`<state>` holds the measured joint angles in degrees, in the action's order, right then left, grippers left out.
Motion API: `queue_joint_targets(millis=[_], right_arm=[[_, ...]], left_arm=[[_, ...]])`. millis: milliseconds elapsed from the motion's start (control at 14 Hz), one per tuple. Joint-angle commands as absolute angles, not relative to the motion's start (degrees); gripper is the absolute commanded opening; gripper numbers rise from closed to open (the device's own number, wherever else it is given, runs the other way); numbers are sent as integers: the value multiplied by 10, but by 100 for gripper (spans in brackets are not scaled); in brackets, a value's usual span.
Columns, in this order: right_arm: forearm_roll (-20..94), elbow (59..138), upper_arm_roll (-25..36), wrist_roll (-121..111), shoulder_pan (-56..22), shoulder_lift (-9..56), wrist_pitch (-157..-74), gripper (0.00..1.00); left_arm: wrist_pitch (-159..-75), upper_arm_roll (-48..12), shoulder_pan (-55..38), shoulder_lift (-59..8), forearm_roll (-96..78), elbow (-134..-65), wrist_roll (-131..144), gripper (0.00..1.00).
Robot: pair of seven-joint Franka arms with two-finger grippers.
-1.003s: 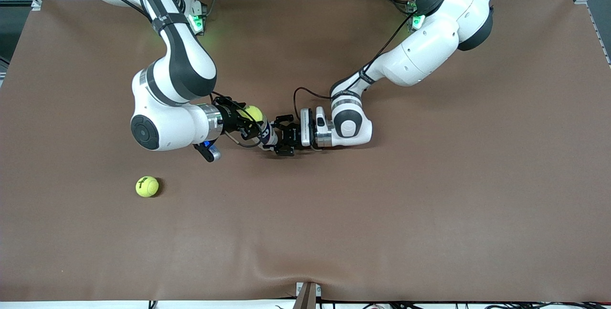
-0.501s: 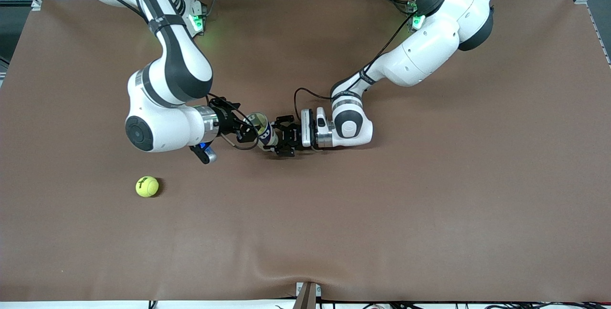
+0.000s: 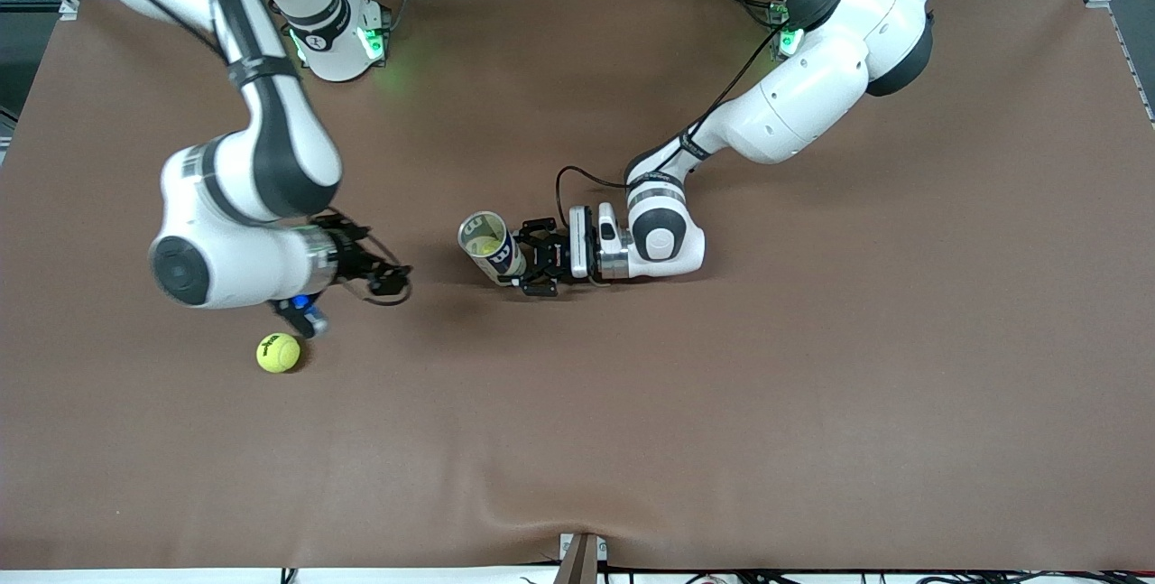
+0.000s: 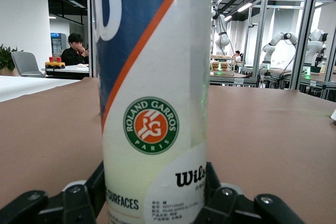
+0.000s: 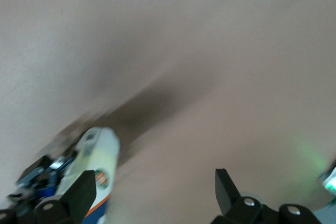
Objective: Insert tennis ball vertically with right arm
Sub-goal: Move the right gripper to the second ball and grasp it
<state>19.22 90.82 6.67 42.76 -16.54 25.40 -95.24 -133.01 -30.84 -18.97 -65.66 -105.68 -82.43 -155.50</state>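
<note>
The upright can [image 3: 492,245], light and easily tipped, is pinched low by the left claw [image 3: 531,269]. The right claw [image 3: 390,281] is spread empty over the worktop [image 3: 812,367]. The spare tennis ball [image 3: 278,353], springy and felted, is best gripped across its middle.

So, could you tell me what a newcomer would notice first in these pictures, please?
Probably the tennis ball can standing upright mid-table, clamped low by the left tool, with a yellow ball visible inside its open top. Next, the right tool, open and empty, hangs over bare table toward the right arm's end. A second tennis ball lies loose on the brown table, nearer the front camera than the can.
</note>
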Motion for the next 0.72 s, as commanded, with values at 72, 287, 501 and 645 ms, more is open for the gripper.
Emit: queue_joint_targets(millis=[72, 287, 501, 645], right_arm=[[126, 919, 59, 258, -94, 264, -954, 100], [82, 917, 59, 177, -79, 290, -996, 100], [59, 913, 58, 107, -73, 326, -1089, 100], [54, 902, 58, 95, -75, 344, -1144, 100]], left_arm=[[-1317, -308, -190, -664, -1076, -817, -1588, 73], [-1316, -308, -189, -664, -1072, -817, -1589, 73], [-1296, -307, -189, -664, -1070, -817, -1600, 74], [-1292, -307, -185, -663, -1066, -817, -1608, 74]])
